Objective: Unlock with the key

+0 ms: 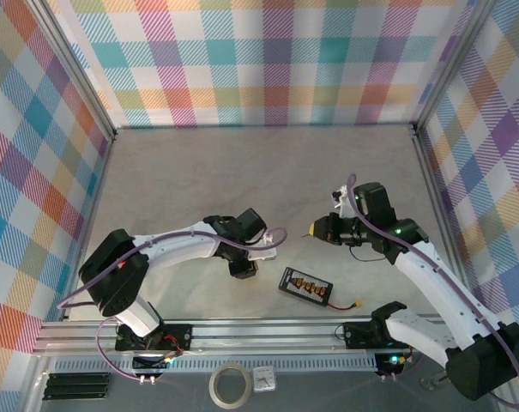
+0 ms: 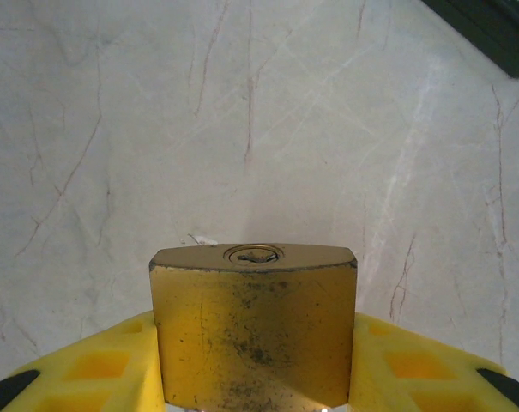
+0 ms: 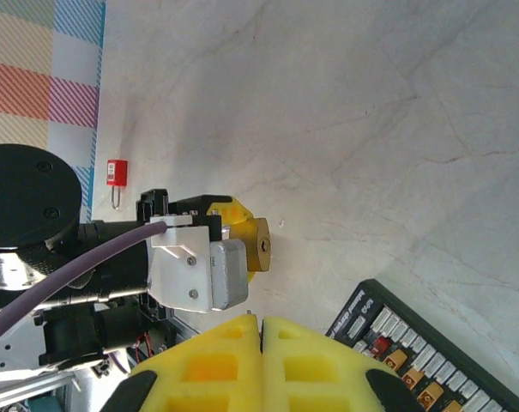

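Brass padlock (image 2: 255, 335) sits low in the centre of the left wrist view, clamped by its flanks between the yellow fingers (image 2: 96, 365) of the left gripper (image 2: 255, 378), which holds it up off the marble-patterned bench (image 2: 242, 112). Its keyhole (image 2: 253, 253) lies on the top face, seen at a slant by the camera and unobstructed.

In the right wrist view the same lock shows left of centre, its keyed end facing the right gripper (image 3: 261, 322) at the bottom edge. That gripper's fingers are pressed together. A tiny tip pokes out at their seam, too small to say whether it is the key. In the overhead view the two grippers stand apart at mid-frame, with a black connector board (image 1: 306, 286) lying on the bench below the gap between them.

The step in hand looks like the approach for insertion. To do it well, the lock should be kept rigid while the right arm lines its axis squarely with the keyhole before closing the gap. The advance should be straight and slow, since any angle would jam the blade against the brass face. The key should turn only once it is fully seated.
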